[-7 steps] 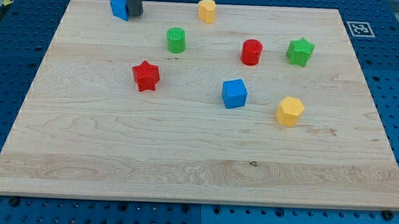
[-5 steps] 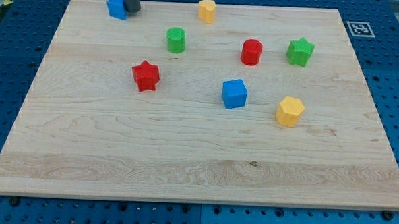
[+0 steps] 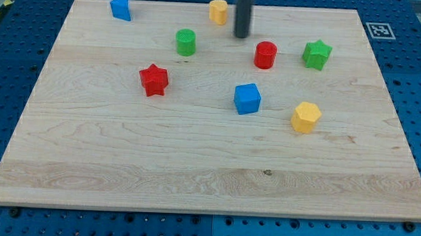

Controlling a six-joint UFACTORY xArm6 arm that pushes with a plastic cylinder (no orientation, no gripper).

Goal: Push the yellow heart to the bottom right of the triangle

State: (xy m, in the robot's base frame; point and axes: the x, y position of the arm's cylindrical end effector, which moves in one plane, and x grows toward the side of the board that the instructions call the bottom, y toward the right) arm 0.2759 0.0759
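The yellow heart [image 3: 217, 11] sits near the view's top, centre. The blue triangle [image 3: 120, 7] lies at the top left of the wooden board [image 3: 208, 182]. My tip [image 3: 242, 35] stands just right of and slightly below the yellow heart, apart from it, and up-left of the red cylinder [image 3: 265, 55]. The heart is far to the right of the triangle.
A green cylinder [image 3: 186, 42] and a red star [image 3: 154, 79] lie left of centre. A blue cube [image 3: 247, 98], a yellow hexagon [image 3: 305, 117] and a green star [image 3: 316, 54] lie to the right. A tag marker [image 3: 379, 30] sits at the top right corner.
My tip has moved from beside the blue triangle rightward to just right of the yellow heart. The triangle shifted slightly left. The other blocks have not moved.
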